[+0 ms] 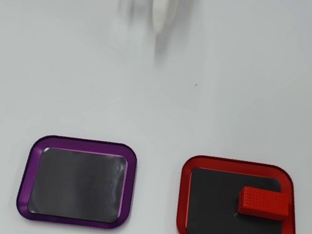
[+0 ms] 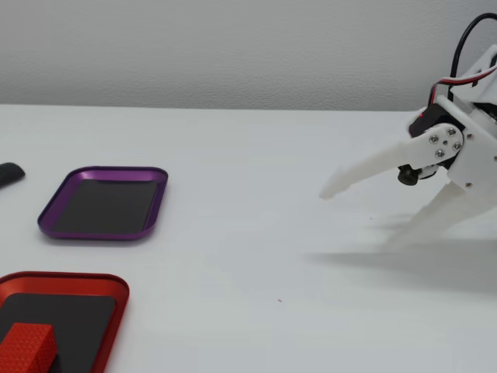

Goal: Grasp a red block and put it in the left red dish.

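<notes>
A white arm is being seen at the far right of the fixed view, its gripper [image 2: 361, 214] being held just above the table with the two white fingers spread wide apart and pointed left. Red and black wires are being carried along the wrist.

White plastic arm; end effector [image 2: 361, 208] with two tapered white fingers. Silver screws on the joint plate, black motor body, red and black cables [image 2: 464, 54] above.
</notes>
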You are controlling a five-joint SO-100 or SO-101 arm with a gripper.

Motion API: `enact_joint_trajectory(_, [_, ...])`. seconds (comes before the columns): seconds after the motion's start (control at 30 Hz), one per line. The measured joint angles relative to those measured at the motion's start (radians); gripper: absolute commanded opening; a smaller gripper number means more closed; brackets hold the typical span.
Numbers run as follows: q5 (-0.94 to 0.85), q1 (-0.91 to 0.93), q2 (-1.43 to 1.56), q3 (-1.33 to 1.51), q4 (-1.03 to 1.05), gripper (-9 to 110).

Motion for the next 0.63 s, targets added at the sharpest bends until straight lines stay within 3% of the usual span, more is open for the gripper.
enact_joint_trajectory(0.2, [-0.002, -0.002, 0.0, 0.066, 0.0, 22])
enact_joint_trajectory(0.37, [-0.003, -0.002, 0.0, 0.067, 0.0, -1])
enact_joint_trajectory(0.63, [-0.003, -0.002, 0.0, 0.067, 0.0, -1])
